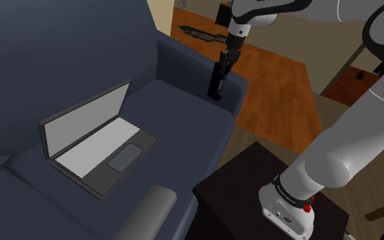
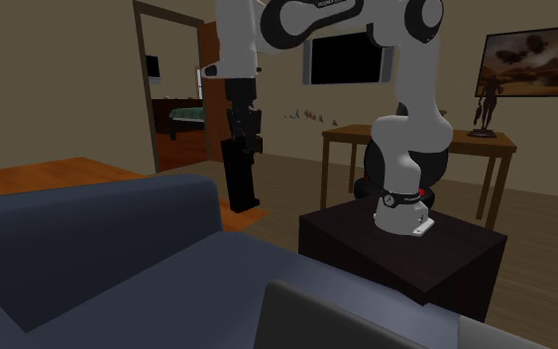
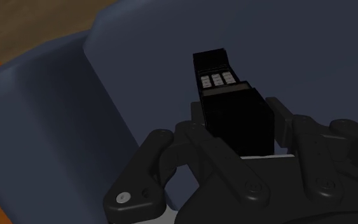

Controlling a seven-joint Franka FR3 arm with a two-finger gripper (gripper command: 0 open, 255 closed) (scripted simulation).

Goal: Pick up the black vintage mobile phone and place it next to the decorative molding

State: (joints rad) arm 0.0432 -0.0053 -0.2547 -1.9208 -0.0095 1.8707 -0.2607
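The black jaws are shut tight on the tall black old mobile phone with grey keys [image 3: 231, 111], which hangs upright just over the arm of the dark blue sofa [image 1: 183, 68]. The pick-up looks done. Next, the arm likely must carry the phone to the molding and set it down beside it.

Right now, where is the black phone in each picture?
Shoulder view: black phone upper middle, hanging from the gripper by the arm of the blue sofa.
Second exterior view: phone left of centre, beyond the sofa's back.
Wrist view: phone clasped in the gripper, sofa beyond.
Shared landmark: the blue sofa.
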